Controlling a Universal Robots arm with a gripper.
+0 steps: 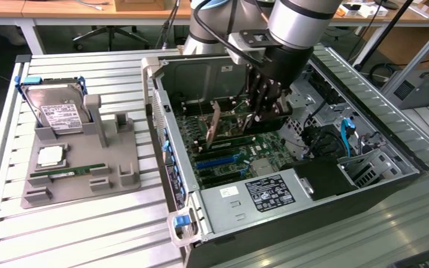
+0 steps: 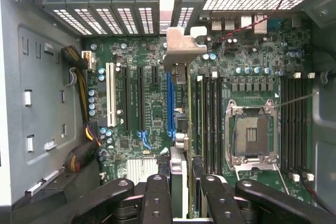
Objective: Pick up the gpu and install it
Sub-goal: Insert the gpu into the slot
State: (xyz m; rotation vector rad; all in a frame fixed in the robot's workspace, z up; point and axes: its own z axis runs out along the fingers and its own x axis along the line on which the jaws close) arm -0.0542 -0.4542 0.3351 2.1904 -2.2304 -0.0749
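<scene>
Over the open case (image 1: 393, 167), in the exterior view, the arm (image 1: 296, 22) reached down from the bench's far edge, and the gripper (image 1: 263, 109) was down inside the case above the motherboard (image 1: 237, 151). The gpu (image 1: 216, 129) stood on edge between the fingers, clamped by the closed jaws, its long edge tilted and low over the blue slots (image 1: 218, 162). On the bench (image 1: 73, 234), toward the exterior view's left edge, a grey fixture (image 1: 87, 167) carried the hard drive (image 1: 60, 114) propped upright near the far corner, a square chip (image 1: 51, 156) below it, and the green memory stick (image 1: 69, 171) lying flat toward the near edge.

From the wrist view, the gripper (image 2: 181, 192) pointed down at the motherboard (image 2: 152, 114). The gpu (image 2: 178, 174) ran edge-on between the black fingers (image 2: 157, 198), gripped on both sides, and its silvery bracket (image 2: 184, 45) reached toward the rear slot openings (image 2: 126, 19). The card lay over the blue slot (image 2: 170, 103), well to the right of the white slot (image 2: 111, 93). The CPU socket (image 2: 249, 135) sat bare among the memory slots (image 2: 210, 124).
</scene>
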